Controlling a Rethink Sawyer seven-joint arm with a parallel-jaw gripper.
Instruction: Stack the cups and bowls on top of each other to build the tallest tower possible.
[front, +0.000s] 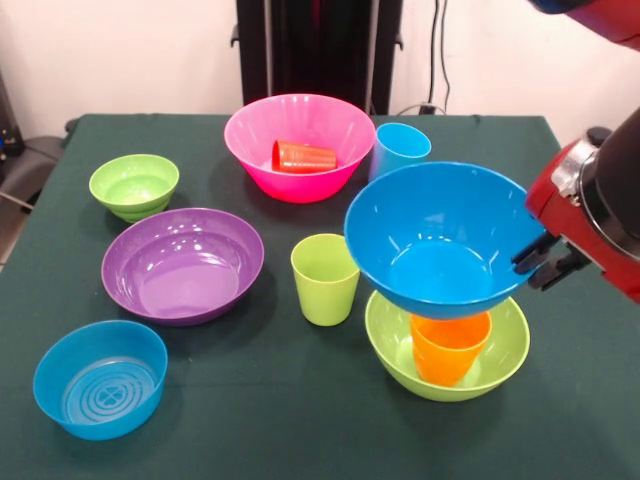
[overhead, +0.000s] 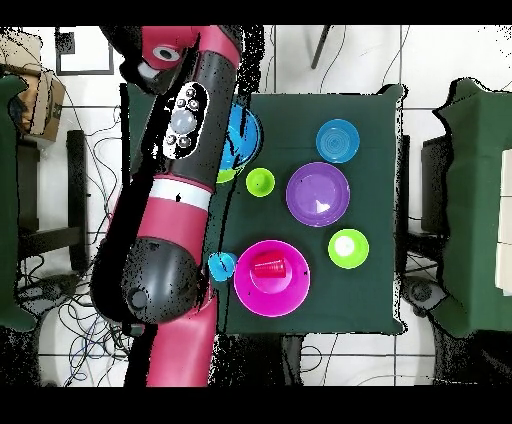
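A large blue bowl (front: 440, 240) (overhead: 243, 135) hangs slightly tilted over the orange cup (front: 450, 348), which stands upright inside the large lime green bowl (front: 503, 348) at the front right. My gripper (front: 538, 262) is shut on the blue bowl's right rim. The bowl's bottom hides the back of the orange cup's rim, so I cannot tell if they touch. A lime green cup (front: 324, 279) (overhead: 260, 182) stands just left of this tower. In the overhead view my arm (overhead: 185, 170) covers the gripper and most of the tower.
A pink bowl (front: 290, 178) (overhead: 290, 290) at the back holds a red cup (front: 304, 157) (overhead: 268, 266) on its side, with a light blue cup (front: 400, 150) (overhead: 222, 266) beside it. To the left are a purple bowl (front: 182, 265) (overhead: 318, 194), a small lime green bowl (front: 133, 187) (overhead: 348, 248) and a small blue bowl (front: 100, 380) (overhead: 337, 141).
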